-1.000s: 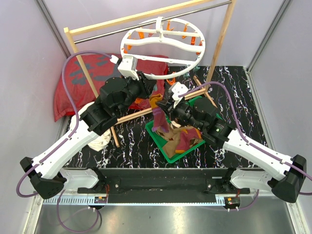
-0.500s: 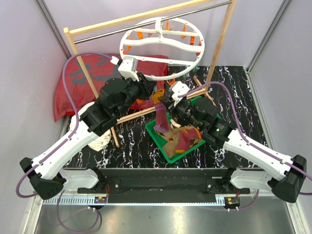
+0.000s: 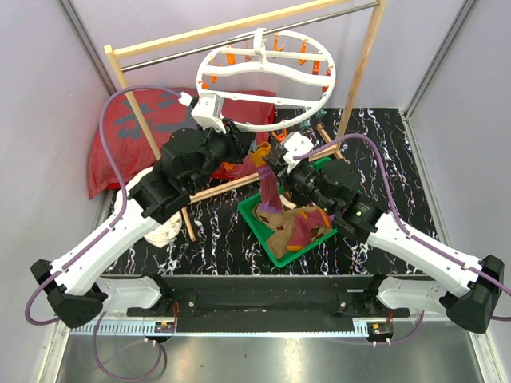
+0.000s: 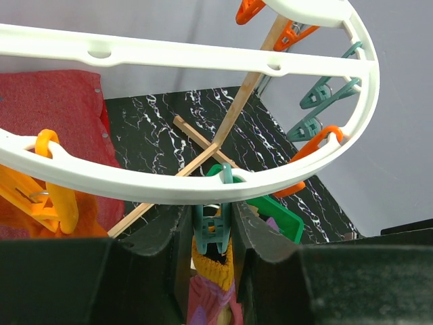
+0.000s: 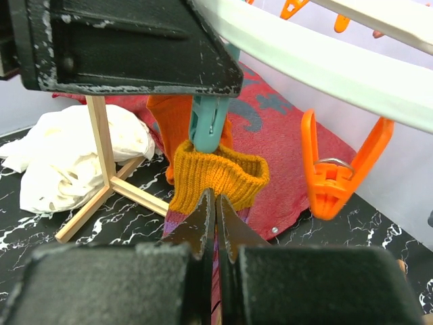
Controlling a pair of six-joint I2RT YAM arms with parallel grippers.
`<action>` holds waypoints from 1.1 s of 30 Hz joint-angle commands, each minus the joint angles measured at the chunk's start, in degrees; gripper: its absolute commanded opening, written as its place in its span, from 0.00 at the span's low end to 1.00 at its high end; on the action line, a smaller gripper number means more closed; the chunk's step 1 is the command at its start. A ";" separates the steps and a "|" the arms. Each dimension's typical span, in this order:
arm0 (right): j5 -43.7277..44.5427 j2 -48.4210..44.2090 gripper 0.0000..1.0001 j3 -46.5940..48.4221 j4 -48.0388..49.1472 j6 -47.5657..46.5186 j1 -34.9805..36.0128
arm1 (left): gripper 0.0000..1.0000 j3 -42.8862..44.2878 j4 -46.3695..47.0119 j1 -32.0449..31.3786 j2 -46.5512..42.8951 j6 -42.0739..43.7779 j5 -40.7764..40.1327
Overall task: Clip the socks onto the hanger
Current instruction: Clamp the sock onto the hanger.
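Sock (image 3: pixel 270 194): 1, likely soft, light, limp; hold near cuff (image 5: pixel 216 172), where right gripper (image 5: pixel 215 204) pinches it. Left gripper (image 4: pixel 213 225) squeezes clip (image 4: pixel 214 233).

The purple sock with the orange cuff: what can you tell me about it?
It is a soft knitted sock, mustard-orange ribbed cuff on top, purple body below. It hangs upright, its lower end down at the green tray. The right tool pinches it just under the cuff. The cuff's rim meets the tip of a teal clip on the white hanger, which the left tool squeezes.
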 commanded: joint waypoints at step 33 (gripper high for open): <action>0.21 -2.13 0.00 3.36 4.75 -0.70 0.39 | 0.00 0.30 -0.13 -0.26 -0.29 -1.86 -0.41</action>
